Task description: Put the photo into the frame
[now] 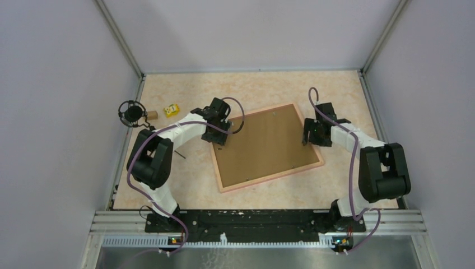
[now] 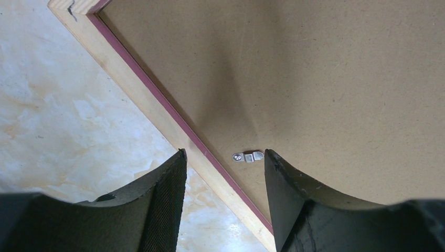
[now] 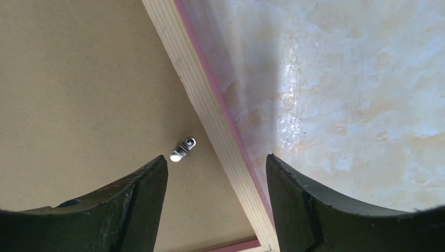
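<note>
Both open: left pincer point(image 2: 225, 202) straddles the left rail of the thin salmon-pink wooden frame point(image 1: 269, 178), right pincer point(image 3: 218, 205) its right rail, neither gripping. Frame lies back-up with the brown fibreboard backing point(image 1: 266, 143) inside it; photo not visible. Frame looks light and stiff, so best taken by a rail edge.

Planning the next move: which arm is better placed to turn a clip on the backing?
Probably neither: the left clip lies between the left arm's open jaws; the right clip likewise lies between the right arm's.
</note>
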Controlling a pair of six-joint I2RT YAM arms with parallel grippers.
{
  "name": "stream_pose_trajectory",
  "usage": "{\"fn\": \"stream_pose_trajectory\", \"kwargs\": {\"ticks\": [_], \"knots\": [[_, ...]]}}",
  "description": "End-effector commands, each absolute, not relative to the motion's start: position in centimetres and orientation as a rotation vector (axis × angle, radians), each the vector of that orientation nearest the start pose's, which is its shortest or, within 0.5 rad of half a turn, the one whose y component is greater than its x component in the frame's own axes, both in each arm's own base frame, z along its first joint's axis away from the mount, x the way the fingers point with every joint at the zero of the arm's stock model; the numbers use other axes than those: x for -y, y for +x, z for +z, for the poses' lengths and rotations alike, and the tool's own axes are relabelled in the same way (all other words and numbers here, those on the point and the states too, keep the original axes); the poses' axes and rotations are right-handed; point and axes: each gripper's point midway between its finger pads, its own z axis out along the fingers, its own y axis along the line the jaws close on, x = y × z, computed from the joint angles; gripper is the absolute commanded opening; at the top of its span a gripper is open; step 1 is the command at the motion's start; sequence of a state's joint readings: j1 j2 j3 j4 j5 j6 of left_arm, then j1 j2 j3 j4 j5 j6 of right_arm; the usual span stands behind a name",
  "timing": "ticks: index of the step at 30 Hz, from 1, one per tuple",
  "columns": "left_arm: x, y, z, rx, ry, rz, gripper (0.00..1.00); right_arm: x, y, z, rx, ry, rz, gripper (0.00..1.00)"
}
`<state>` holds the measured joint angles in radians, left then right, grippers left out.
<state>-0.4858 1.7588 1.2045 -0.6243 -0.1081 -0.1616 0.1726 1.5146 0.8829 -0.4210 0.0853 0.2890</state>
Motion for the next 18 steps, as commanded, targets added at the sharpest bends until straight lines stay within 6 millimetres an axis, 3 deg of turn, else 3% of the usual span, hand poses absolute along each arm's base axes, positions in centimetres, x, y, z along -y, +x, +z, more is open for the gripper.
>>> {"fn": "stream_pose_trajectory", "kwargs": {"ticks": [1, 18], "knots": [[16.4, 33.7, 5.8, -2.67, 0.412, -0.063, 0.61, -5.7, 32.2, 3.9, -2.646, 0.14, 0.033, 0.68], [16.6, 33.6, 6.0, -2.665, 0.415, -0.078, 0.62, -5.3, 32.7, 2.4, -2.671, 0.164, -0.061, 0.67]]}}
